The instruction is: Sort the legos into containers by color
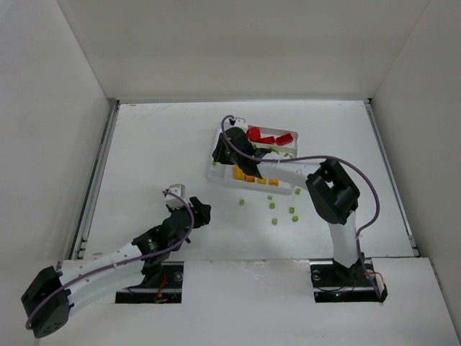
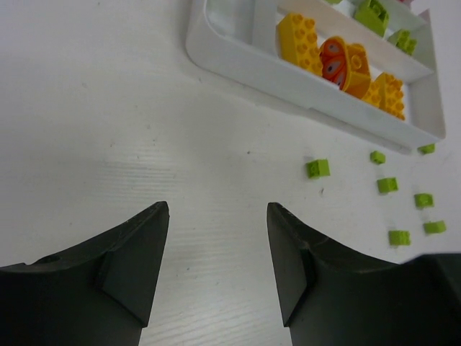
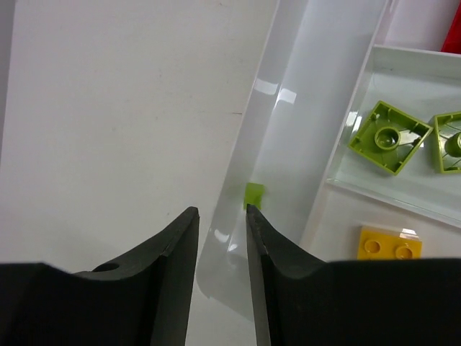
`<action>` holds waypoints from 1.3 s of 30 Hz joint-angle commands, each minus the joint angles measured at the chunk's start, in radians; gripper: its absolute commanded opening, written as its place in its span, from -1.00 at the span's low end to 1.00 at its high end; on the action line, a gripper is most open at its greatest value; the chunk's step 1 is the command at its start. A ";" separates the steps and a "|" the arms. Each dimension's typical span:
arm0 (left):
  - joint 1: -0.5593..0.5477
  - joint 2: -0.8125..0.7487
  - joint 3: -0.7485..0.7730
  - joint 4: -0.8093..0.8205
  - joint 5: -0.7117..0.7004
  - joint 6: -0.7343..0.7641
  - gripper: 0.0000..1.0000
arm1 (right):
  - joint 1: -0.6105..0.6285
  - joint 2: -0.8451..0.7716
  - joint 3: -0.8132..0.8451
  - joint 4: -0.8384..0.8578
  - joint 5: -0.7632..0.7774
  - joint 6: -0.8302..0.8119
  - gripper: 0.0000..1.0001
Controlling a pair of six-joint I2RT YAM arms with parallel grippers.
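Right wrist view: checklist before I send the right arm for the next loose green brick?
1. Right gripper jaws apart, nothing between them: ok.
2. Small lime green stud down in the white plastic tray: ok, narrow end slot.
3. Stud with its colour: not ok; lime green square plates lie in the neighbouring slot.
4. Stud clear of the nearer fingertip: cannot tell.
5. Left gripper open, empty, apart from the tray: ok.
6. Sorting finished: not ok; small lime green bricks lie loose on the table.

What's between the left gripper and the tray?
Bare table in the left wrist view between the left gripper and the tray; loose green legos sit off to one side.
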 commanded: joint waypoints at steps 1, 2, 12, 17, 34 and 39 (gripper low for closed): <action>-0.031 0.063 0.038 0.030 -0.011 -0.027 0.09 | 0.019 -0.062 0.013 0.022 0.054 -0.022 -0.22; -0.039 0.086 0.042 0.048 -0.013 -0.024 0.09 | 0.019 -0.079 -0.004 0.022 0.057 -0.022 -0.22; -0.108 0.456 0.199 0.237 0.021 0.046 0.06 | -0.026 -0.474 -0.491 0.154 0.127 -0.015 -0.49; -0.140 0.695 0.334 0.298 0.058 0.094 0.03 | -0.061 -0.669 -0.751 0.174 0.155 0.015 -0.45; -0.142 1.079 0.571 0.292 0.030 0.160 -0.47 | -0.093 -0.851 -0.969 0.254 0.088 0.032 -0.38; -0.151 1.061 0.584 0.275 -0.002 0.166 -0.77 | -0.096 -0.858 -0.984 0.258 0.088 0.027 -0.38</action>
